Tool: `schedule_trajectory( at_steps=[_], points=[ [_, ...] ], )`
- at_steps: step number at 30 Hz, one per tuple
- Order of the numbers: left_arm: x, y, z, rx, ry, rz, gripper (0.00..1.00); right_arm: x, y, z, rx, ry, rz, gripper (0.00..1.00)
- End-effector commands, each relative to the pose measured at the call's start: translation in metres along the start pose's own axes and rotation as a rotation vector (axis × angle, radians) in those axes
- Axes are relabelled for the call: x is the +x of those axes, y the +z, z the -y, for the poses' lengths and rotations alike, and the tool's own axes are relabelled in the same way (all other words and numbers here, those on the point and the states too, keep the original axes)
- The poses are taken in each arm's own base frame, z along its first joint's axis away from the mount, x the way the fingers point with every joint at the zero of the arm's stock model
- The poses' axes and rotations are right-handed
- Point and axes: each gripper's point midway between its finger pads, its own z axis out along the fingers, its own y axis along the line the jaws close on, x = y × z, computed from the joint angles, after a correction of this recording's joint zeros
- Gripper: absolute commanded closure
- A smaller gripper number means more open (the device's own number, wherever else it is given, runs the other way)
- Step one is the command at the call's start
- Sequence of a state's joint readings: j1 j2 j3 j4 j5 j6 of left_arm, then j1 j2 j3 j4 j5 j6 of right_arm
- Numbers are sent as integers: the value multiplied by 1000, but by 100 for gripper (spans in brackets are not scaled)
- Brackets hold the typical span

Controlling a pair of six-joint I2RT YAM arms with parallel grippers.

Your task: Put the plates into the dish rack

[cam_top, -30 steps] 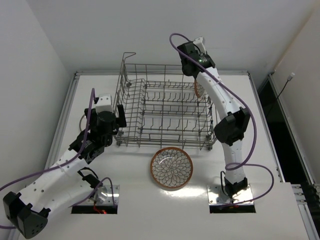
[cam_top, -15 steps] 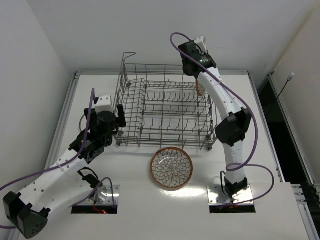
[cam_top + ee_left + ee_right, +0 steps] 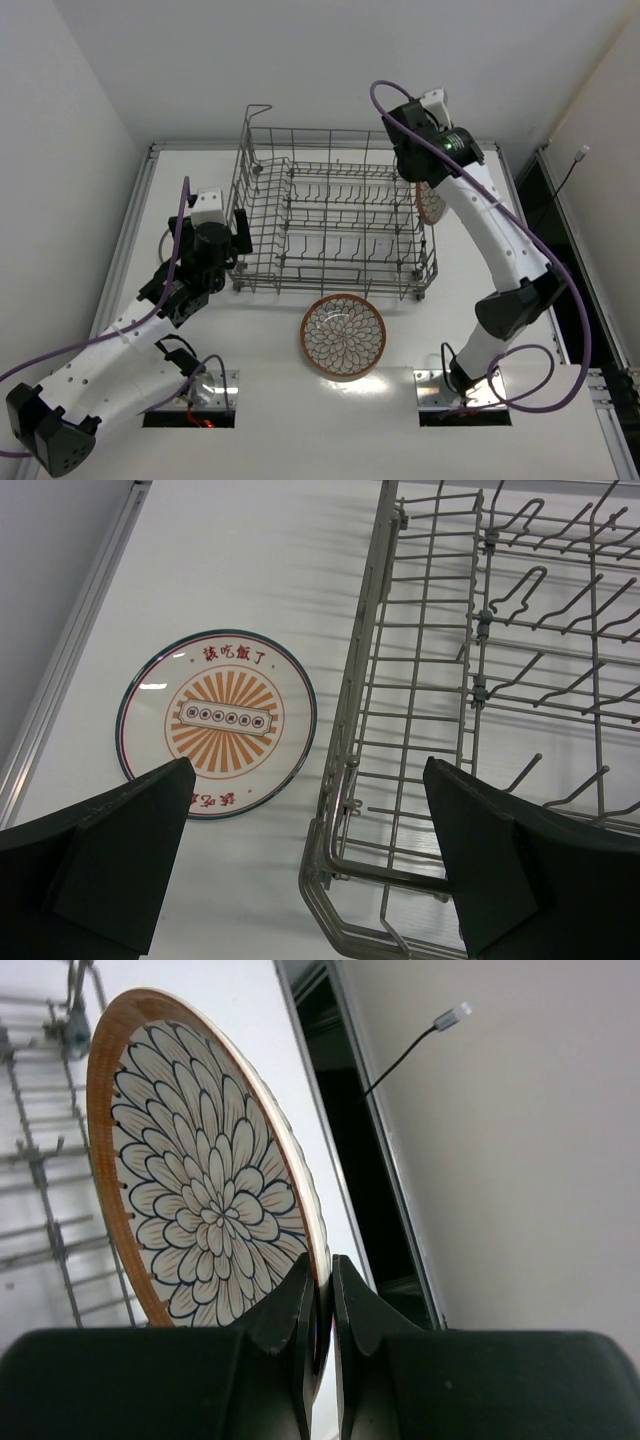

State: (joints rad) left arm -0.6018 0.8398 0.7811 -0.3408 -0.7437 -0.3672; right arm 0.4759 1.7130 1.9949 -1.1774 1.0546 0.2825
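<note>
The right tool (image 3: 322,1270) is pressed together on the brown rim of a petal plate (image 3: 200,1180), pinching it at the upper edge so that the plate hangs upright on edge below the fingers. From above, this tool (image 3: 425,183) hangs the plate (image 3: 431,203) at the right end of the dish rack (image 3: 330,215), just beside the end wall; whether the plate touches the wire I cannot tell.

The left tool (image 3: 308,770) is spread wide and holds nothing. It hovers over the left end wall of the rack (image 3: 420,680), one finger on either side of that wall. Just left of the rack, a sunburst plate (image 3: 215,723) lies flat on the desk (image 3: 250,330), face up.

A second petal plate (image 3: 343,336) lies flat on the desk just in front of the rack's near wall, between the two arm bases. No plate stands among the tines inside the rack.
</note>
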Motion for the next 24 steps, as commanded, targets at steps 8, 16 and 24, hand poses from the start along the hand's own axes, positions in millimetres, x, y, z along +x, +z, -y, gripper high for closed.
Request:
schedule_trajectory(
  at_steps=[8,16,24],
  points=[
    [-3,-1,0,7,-10,23,0,18,-37,-21,-99,46,7,100],
    [-3,-1,-1,-2,-10,26,0,54,-37,-37,-64,-60,-28,100],
    [-3,-1,-1,-2,-10,26,0,54,-35,-38,-30,-75,-17,100]
  ],
)
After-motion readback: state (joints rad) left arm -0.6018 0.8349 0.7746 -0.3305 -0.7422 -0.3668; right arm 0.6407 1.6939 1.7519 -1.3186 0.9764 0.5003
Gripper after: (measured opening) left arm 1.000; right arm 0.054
